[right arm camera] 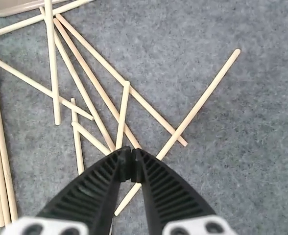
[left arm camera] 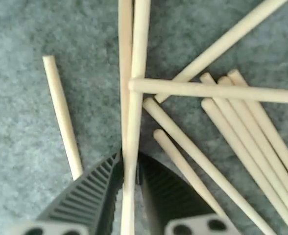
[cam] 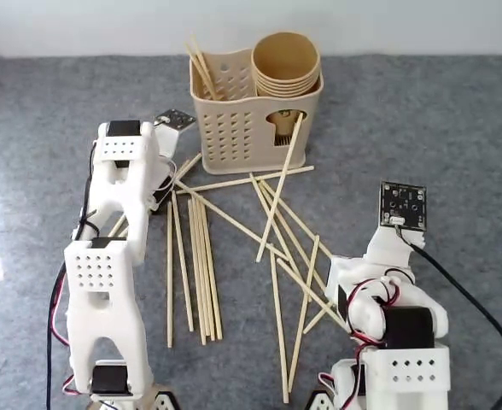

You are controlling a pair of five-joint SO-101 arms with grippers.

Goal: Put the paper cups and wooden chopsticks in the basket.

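Note:
A beige perforated basket (cam: 234,128) stands at the back, with a stack of paper cups (cam: 285,61) in one compartment and a few wooden chopsticks (cam: 204,68) in the other. Several more chopsticks (cam: 201,265) lie scattered on the grey carpet in front of it. My left gripper (left arm camera: 129,159) is low over the carpet, left of the basket's front, shut on two chopsticks (left arm camera: 136,98) that run out ahead of its jaws. My right gripper (right arm camera: 132,155) hovers shut and empty over crossed chopsticks (right arm camera: 122,115) at the front right.
One chopstick (cam: 287,166) leans against the basket's front by its handle hole. A corner of the basket (right arm camera: 16,5) shows in the right wrist view. The left arm (cam: 114,256) and right arm (cam: 392,316) flank the pile. Bare carpet (cam: 456,137) lies to the right.

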